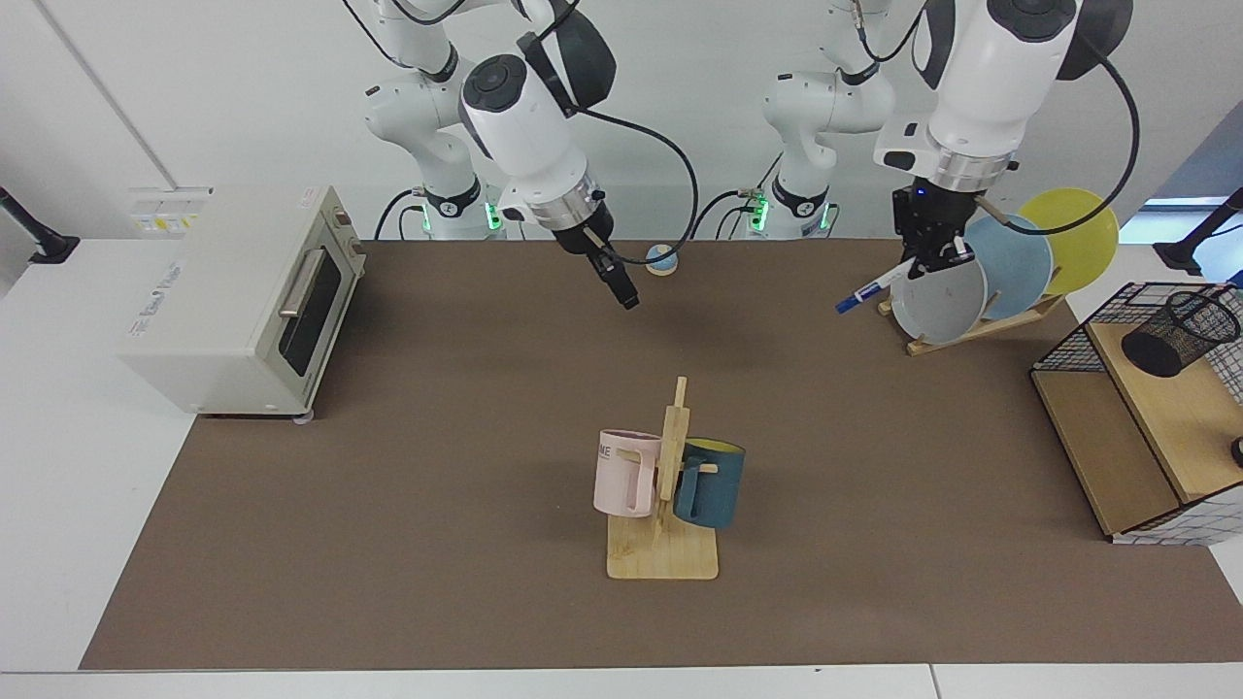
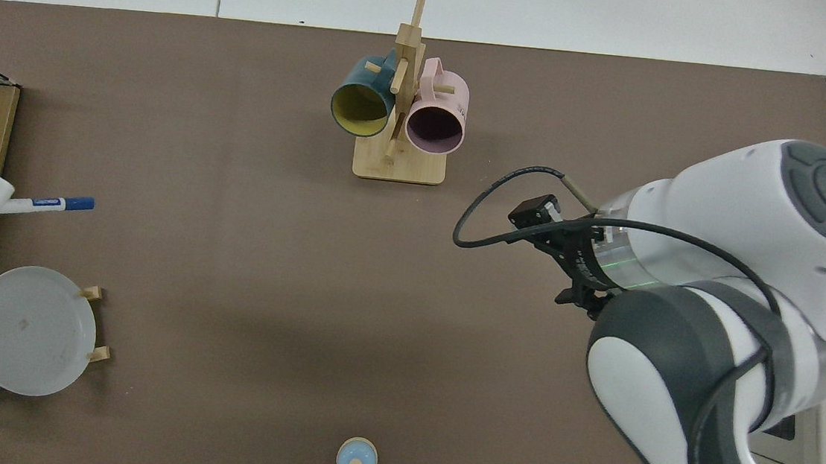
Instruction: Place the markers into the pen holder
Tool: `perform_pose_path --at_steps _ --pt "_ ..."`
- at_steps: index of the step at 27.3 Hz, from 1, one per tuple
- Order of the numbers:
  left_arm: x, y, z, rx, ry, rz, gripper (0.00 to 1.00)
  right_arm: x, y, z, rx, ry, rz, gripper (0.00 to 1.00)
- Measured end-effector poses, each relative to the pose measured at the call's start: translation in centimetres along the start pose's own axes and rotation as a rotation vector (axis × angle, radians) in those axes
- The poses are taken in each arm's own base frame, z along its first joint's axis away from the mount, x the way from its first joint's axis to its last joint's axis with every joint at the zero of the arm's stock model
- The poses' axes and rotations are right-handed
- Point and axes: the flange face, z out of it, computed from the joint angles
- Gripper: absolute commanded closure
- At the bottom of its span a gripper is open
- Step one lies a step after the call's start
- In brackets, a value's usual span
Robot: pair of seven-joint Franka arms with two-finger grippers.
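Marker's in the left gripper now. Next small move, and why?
Probably carry on sideways toward the pen holder, then tip the marker upright. The left gripper holds it by the white end, blue cap slanting down, in front of the grey plate and well short of the holder in the wire basket. The right gripper waits over the mat, holding nothing.
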Motion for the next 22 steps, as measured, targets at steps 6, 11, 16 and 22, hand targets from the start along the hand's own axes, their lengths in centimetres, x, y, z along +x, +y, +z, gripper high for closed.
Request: perform_pose_path --at_steps 6,11,16,22 --pt "-8.6 -2.8 2.1 0.056 -0.099 0.011 1.00 3.6 3.9 -3.4 -0.076 0.095 -0.278 0.00" --pt "-13.1 -4.1 2.7 0.104 -0.205 0.111 1.00 6.0 6.8 -6.2 -0.128 0.152 -0.504 0.00" --pt "-15.4 -5.7 2.9 0.140 -0.286 0.166 1.00 9.4 10.3 -8.4 -0.143 0.163 -0.674 0.00" --pt "-18.8 -8.7 4.1 0.218 -0.340 0.227 1.00 11.3 12.2 -9.2 -0.146 0.164 -0.717 0.00"
